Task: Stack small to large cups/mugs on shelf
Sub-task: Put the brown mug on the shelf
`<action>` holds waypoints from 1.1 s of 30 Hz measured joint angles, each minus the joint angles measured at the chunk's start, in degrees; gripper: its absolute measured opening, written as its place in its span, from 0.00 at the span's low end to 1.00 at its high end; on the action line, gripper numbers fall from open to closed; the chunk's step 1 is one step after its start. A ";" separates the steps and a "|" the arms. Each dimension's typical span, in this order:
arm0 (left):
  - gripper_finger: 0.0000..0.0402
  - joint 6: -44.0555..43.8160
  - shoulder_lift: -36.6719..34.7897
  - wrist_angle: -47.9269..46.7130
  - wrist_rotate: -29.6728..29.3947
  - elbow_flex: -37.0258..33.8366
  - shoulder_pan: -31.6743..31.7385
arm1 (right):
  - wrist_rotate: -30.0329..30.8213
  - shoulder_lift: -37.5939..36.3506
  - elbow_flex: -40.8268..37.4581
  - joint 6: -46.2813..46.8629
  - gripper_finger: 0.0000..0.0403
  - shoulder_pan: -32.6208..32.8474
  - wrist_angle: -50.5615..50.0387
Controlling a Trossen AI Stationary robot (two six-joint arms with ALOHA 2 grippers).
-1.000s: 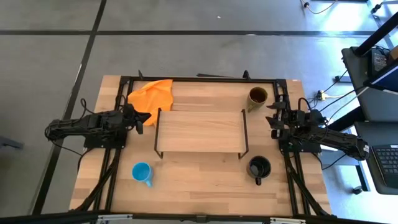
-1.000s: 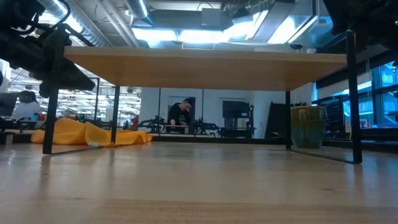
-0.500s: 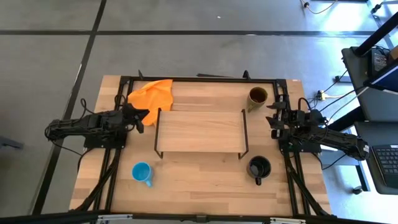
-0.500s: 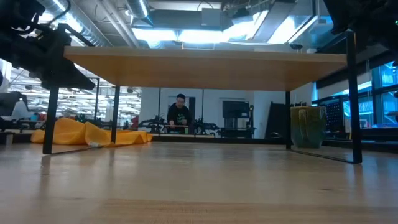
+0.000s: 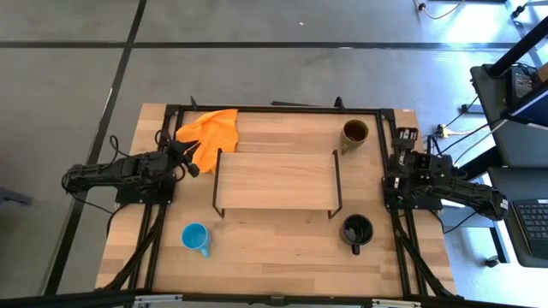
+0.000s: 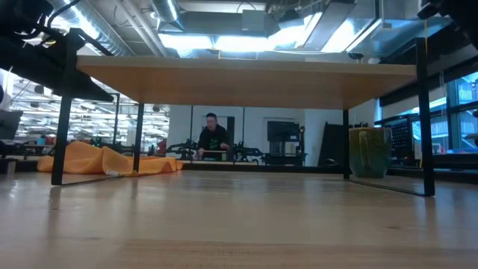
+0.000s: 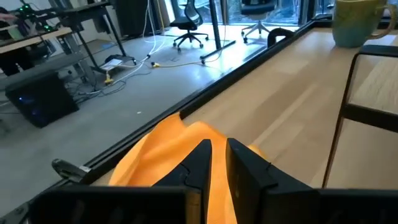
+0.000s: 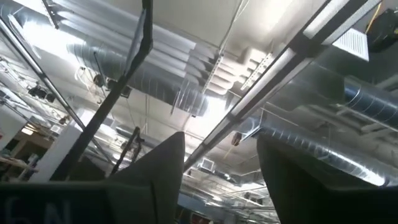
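Three mugs are spread round the shelf, none on it yet: the light-blue mug off its near-left corner, the black mug off the near-right, the olive-brown mug by the far-right. An orange cloth is bunched at the far-left. The left gripper is moving beside that cloth, fingers nearly closed on nothing. The right gripper is tipped ceilingward, fingers apart.

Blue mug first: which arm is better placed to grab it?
Left, probably. The blue mug sits on the table's left half, in front of the shelf, nearer the left gripper, whose fingers are nearly shut over the orange cloth. The right gripper points at the ceiling.
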 joint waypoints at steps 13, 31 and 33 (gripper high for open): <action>0.10 -12.71 0.01 28.56 5.06 0.13 -0.02 | 8.10 0.04 0.19 -3.73 0.50 0.01 0.22; 0.10 -32.23 -0.01 46.18 -2.38 0.22 0.00 | 10.05 0.02 0.96 9.42 0.50 0.01 -0.34; 0.10 -31.59 -0.01 45.95 -2.38 0.22 0.00 | 10.05 0.02 0.96 11.24 0.50 0.01 -0.36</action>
